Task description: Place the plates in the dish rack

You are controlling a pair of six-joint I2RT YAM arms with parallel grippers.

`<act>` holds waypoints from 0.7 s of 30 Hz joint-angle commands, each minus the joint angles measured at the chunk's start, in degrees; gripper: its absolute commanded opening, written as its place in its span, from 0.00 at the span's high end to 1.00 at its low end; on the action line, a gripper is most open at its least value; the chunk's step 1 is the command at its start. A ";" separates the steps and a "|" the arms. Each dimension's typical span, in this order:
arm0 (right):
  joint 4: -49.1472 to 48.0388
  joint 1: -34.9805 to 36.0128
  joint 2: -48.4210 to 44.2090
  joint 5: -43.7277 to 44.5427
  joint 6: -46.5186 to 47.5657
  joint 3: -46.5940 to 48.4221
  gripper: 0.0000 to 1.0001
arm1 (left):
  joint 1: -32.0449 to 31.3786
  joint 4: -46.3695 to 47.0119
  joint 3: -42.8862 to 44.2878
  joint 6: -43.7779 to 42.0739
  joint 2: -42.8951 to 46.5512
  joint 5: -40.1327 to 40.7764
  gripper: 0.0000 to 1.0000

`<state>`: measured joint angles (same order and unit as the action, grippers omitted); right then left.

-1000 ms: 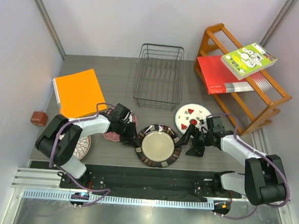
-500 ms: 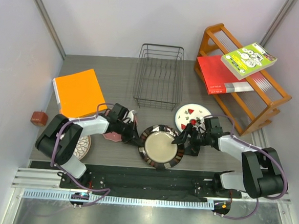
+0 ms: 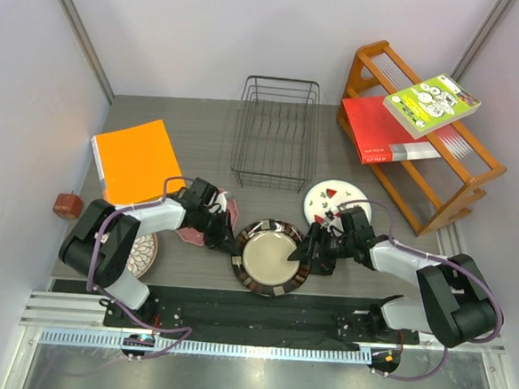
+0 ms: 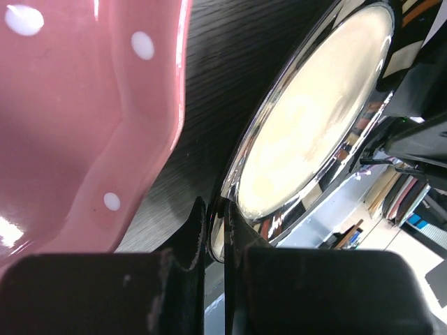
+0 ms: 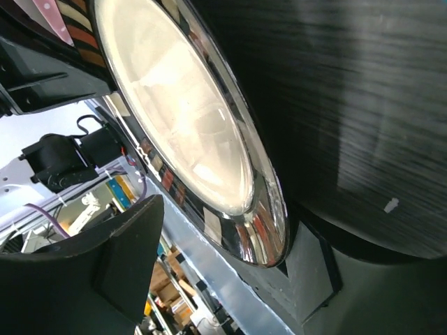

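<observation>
the dark-rimmed plate with its cream centre sits on the grey table, and both arms meet at it. from above, the left gripper is at the plate's left rim and the right gripper at its right rim, but that view does not show how the jaws stand. the left wrist camera does: the left fingers are pressed together on the glossy rim, pinching it. the right wrist camera shows the right fingers spread, one over the plate's face and one under its rim, the upper one clear of the glaze. only the top view takes in the black wire dish rack, standing beyond the plate, the white plate with red fruit motifs beyond and right of it, and the petal-patterned plate well to its left. the pink dotted plate lies just left of it and fills much of the left wrist view.
</observation>
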<state>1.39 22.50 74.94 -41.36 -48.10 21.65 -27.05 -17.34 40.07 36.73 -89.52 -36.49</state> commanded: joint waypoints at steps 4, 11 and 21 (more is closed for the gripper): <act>-7.43 -0.43 -3.92 -3.81 -3.31 4.01 0.33 | -2.04 1.17 1.32 -1.13 2.50 0.54 1.00; -20.37 -4.40 -1.37 -7.32 -10.88 5.42 0.38 | -1.78 0.64 2.46 -0.78 1.80 -3.66 1.00; -13.96 -4.84 -7.96 -6.98 -4.46 0.94 0.34 | 4.02 14.09 -2.63 5.11 0.67 -25.45 1.00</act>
<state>-5.04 16.75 70.32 -40.38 -51.75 21.71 -22.39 -12.51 37.32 39.44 -88.53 -45.89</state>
